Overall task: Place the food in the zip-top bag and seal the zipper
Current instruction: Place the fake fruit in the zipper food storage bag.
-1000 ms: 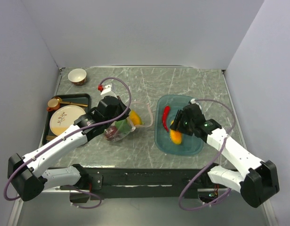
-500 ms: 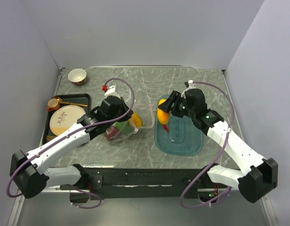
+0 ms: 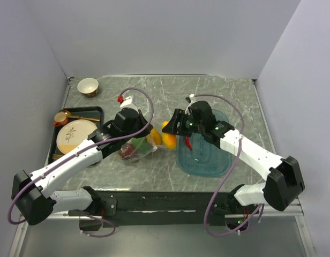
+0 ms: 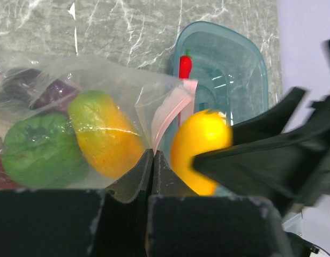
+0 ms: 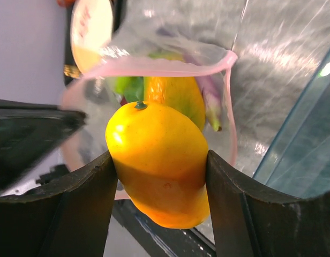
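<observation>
The clear zip-top bag [image 3: 134, 150] lies left of centre, its mouth facing right. My left gripper [image 4: 153, 155] is shut on the pink zipper [image 4: 167, 115] at the mouth's edge, holding it up. Inside the bag I see an orange-yellow mango [image 4: 103, 134], a green pepper [image 4: 39, 150] and a purple eggplant [image 4: 42, 88]. My right gripper [image 5: 159, 160] is shut on a second mango [image 5: 154, 144], held in the air just in front of the open bag mouth [image 5: 154, 67]. A red chili [image 4: 185, 64] lies in the teal tray [image 4: 234, 59].
The teal tray [image 3: 208, 160] sits right of the bag, under my right arm. A black tray holding a cream plate [image 3: 75, 135] and a small copper pot [image 3: 61, 118] stands at the left edge. A small bowl [image 3: 88, 86] is at the back left corner.
My right gripper lifted the mango out of the teal tray and carried it left to the bag's mouth. The left gripper kept its hold on the bag's edge.
</observation>
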`<state>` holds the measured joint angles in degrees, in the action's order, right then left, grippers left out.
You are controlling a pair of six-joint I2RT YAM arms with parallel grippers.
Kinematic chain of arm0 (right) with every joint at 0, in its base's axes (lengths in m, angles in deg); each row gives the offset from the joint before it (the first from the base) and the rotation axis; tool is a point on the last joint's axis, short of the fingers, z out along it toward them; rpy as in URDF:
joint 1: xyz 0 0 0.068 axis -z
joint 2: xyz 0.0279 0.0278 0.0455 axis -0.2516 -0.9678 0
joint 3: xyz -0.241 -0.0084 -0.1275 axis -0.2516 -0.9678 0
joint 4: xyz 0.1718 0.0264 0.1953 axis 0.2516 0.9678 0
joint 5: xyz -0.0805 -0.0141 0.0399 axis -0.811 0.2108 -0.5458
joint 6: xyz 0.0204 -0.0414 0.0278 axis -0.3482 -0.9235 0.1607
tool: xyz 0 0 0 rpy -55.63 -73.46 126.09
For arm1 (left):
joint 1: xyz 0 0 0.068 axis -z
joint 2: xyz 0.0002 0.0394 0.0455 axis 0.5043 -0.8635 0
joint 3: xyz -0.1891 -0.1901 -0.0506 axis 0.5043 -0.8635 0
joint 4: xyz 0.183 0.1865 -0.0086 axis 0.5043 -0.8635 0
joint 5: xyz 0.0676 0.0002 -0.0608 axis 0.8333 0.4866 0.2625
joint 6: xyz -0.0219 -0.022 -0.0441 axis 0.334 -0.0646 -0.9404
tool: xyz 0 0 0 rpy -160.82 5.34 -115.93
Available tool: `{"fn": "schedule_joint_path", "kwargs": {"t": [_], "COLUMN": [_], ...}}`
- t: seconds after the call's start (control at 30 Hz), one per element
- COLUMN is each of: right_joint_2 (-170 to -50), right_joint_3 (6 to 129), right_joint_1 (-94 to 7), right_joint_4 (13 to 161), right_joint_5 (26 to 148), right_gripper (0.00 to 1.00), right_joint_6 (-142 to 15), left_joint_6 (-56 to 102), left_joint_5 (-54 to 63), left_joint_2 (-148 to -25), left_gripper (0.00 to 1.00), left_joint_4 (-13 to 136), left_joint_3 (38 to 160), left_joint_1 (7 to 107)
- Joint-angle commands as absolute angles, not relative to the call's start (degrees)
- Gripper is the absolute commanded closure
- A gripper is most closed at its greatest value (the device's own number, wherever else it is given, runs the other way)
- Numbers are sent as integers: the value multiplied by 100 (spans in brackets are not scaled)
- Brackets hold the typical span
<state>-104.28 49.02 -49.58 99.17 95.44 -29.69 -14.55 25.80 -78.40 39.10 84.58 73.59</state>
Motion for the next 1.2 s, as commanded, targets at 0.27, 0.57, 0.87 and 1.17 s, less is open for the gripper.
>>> {"fn": "schedule_joint_path", "kwargs": {"t": [0.27,0.57,0.87,1.17], "right_joint_2": [-11052,-11703,-11810,-10658], "right_joint_3": [5648,6536,6669,6440], "right_joint_1": [-5272,-5351,-5483,-5474], "right_joint_4": [10164,10481,11070,10921], "right_joint_5": [9889,9837,8960,8519], "right_gripper": [92,86,29,2], "right_joint_6": [-3521,-3662,-3812,-3812], "left_joint_6": [-1355,-1355,-1363,-1583], "left_joint_5": [2473,2394,2753,3730], "left_joint_2": [-7758,-7688,-7345,-6633], "left_gripper": [99,99,99,99], "left_joint_4": [4087,4104,3973,3806], "left_joint_3": [8741,8776,8969,8670], "left_joint_1": [7353,7352,7352,7353]}}
